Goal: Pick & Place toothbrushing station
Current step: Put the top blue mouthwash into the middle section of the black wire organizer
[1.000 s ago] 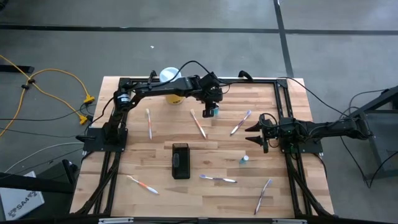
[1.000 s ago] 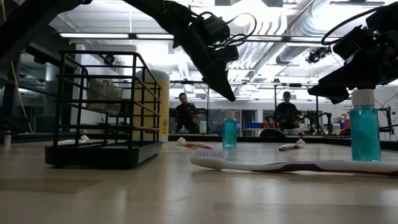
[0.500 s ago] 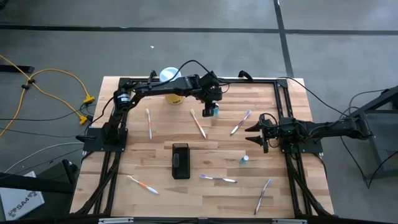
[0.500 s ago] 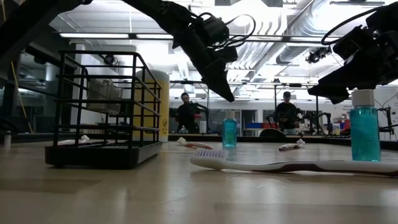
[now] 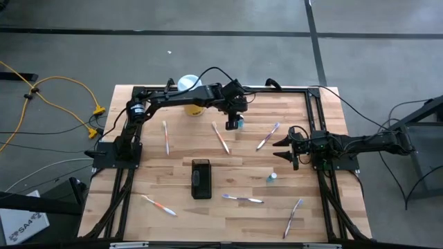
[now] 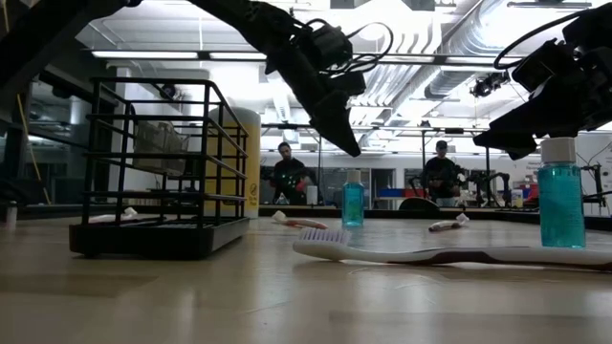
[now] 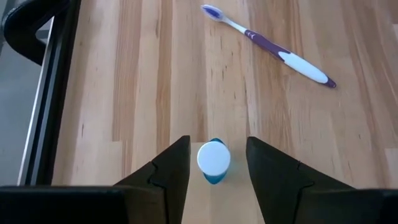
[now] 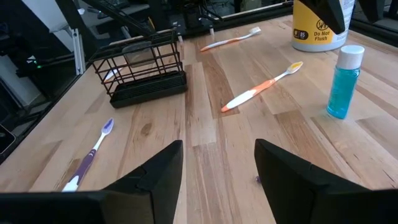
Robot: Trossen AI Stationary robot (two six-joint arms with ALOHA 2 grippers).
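The toothbrushing station (image 5: 201,178) is a black wire holder. It stands on its base at the table's middle, also seen in the low view (image 6: 163,167) and the right wrist view (image 8: 143,65); no gripper is near it. My left gripper (image 7: 213,163) is open at the far middle of the table (image 5: 237,117). Its fingers slant down above a small blue bottle with a white cap (image 7: 213,160), which is not yet between them. The bottle stands upright on the wood. My right gripper (image 8: 217,149) waits open at the table's right side (image 5: 284,149).
Several toothbrushes lie scattered on the table, one purple and white (image 7: 273,46), one orange (image 8: 261,87). A second blue bottle (image 5: 272,177) stands right of the holder. A yellow canister with a white lid (image 5: 190,93) stands at the far edge, by the left arm.
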